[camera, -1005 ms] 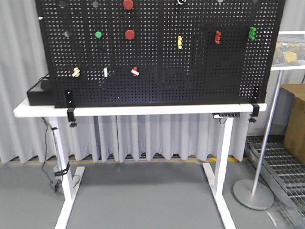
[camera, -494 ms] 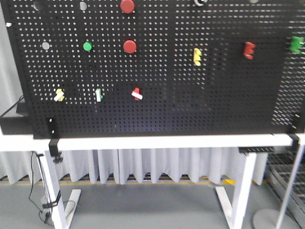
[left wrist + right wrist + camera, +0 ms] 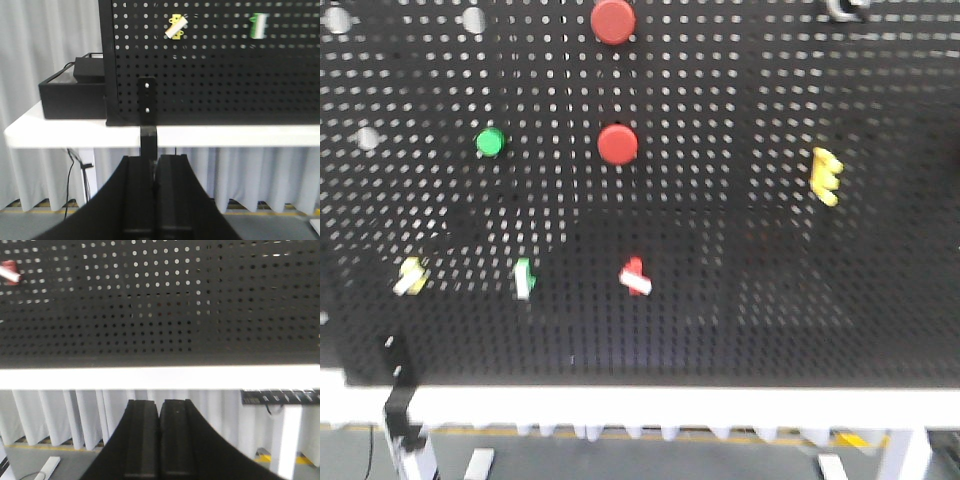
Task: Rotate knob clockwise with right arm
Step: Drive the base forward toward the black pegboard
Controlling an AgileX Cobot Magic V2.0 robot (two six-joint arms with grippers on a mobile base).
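Three small knobs with white pointers sit in a low row on the black pegboard (image 3: 740, 300): yellow (image 3: 411, 276), green (image 3: 524, 278) and red (image 3: 635, 276). In the right wrist view the red knob (image 3: 9, 272) shows at the top left edge. My right gripper (image 3: 160, 407) is shut and empty, below the white table edge (image 3: 160, 377) and well short of the board. My left gripper (image 3: 155, 161) is shut and empty, below the yellow knob (image 3: 175, 27) and green knob (image 3: 258, 25). Neither gripper shows in the front view.
Two red buttons (image 3: 617, 144), a green button (image 3: 490, 141) and a yellow handle (image 3: 826, 176) sit higher on the board. A black clamp bracket (image 3: 147, 107) and a black box (image 3: 75, 92) stand at the table's left end. A power strip (image 3: 280, 396) hangs under the table.
The front view has moved much closer to the pegboard. The board now fills the frame and the knobs look larger and lower.
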